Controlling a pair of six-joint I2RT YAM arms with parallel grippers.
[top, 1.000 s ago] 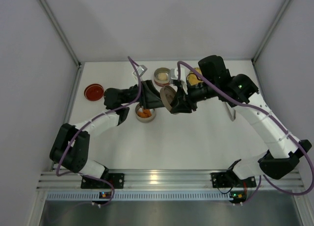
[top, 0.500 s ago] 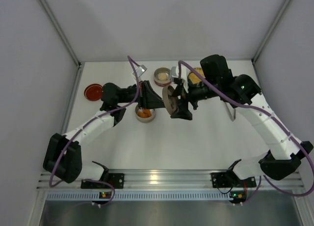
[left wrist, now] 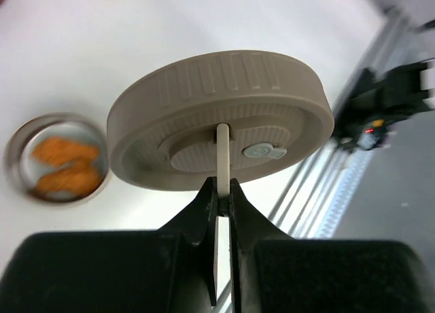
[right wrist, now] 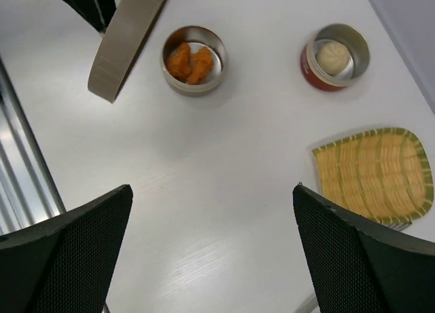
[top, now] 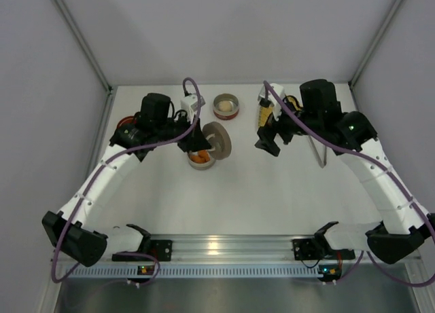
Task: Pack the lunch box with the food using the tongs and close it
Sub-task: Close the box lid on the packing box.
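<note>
Holding the lid: the left gripper (left wrist: pixel 219 194), jaws pinched shut on the thin white tab (left wrist: pixel 222 157) at the centre of the beige lid (left wrist: pixel 221 123), carries it tilted on edge in the air, just right of the tin of orange chunks (right wrist: pixel 192 89).
Landmark tin: open and steel-rimmed, it stands on the white table (top: pixel 238 204) with the orange chunks (right wrist: pixel 192 60) lying inside.
Whitish lump (right wrist: pixel 333 55): it sits in a red-walled tin (right wrist: pixel 314 79), beyond the tin of orange chunks and slightly to its right, apart from it.
Right gripper (top: pixel 267 142): jaws are spread wide with nothing between them; it hangs above the table well to the right of the tin of orange chunks.
Tongs (top: pixel 316 151): they lie flat on the table far to the right of the tin of orange chunks, past the right arm, touched by neither gripper.
Yellow woven tray (right wrist: pixel 374 174): it lies right of and beyond the tin of orange chunks, largely hidden under the right arm in the overhead view.
Red disc (top: pixel 123 131): it lies left of the tin of orange chunks, partly covered by the left arm.
</note>
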